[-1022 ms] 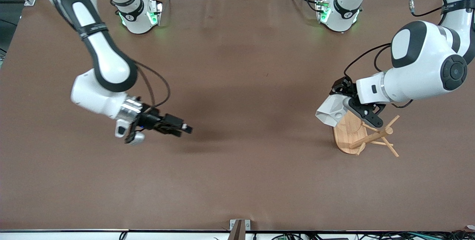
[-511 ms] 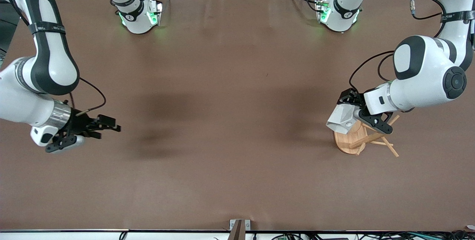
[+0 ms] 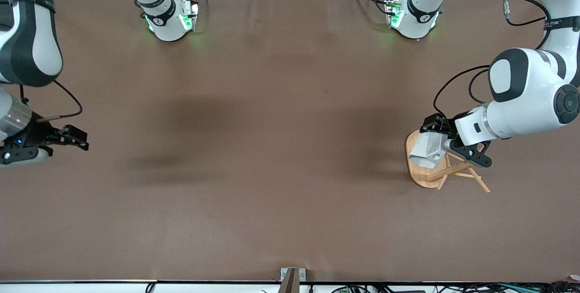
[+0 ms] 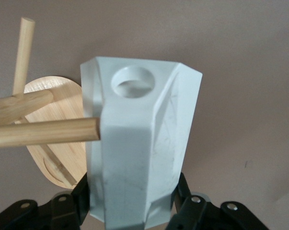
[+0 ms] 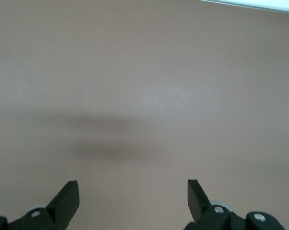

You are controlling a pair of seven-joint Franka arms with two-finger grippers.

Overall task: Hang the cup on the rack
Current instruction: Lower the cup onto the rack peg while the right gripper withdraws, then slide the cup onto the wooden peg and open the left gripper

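My left gripper is shut on the white faceted cup and holds it tilted over the oval base of the bamboo rack. In the left wrist view the fingers clamp the cup on both sides. The round hole in its handle faces the camera. The tip of one peg ends against the edge of the handle block, beside the hole and not in it. My right gripper is open and empty, over bare table at the right arm's end; its view shows the brown mat and a bright strip past the table's edge.
The rack's other pegs stick out toward the front camera and toward the left arm's end of the table. The rack's base shows beside the cup in the left wrist view. A small metal bracket sits at the table's near edge.
My left gripper has carried the cup down and over the rack's base, up to a peg. My right arm has swung away to its end of the table, gripper still open.
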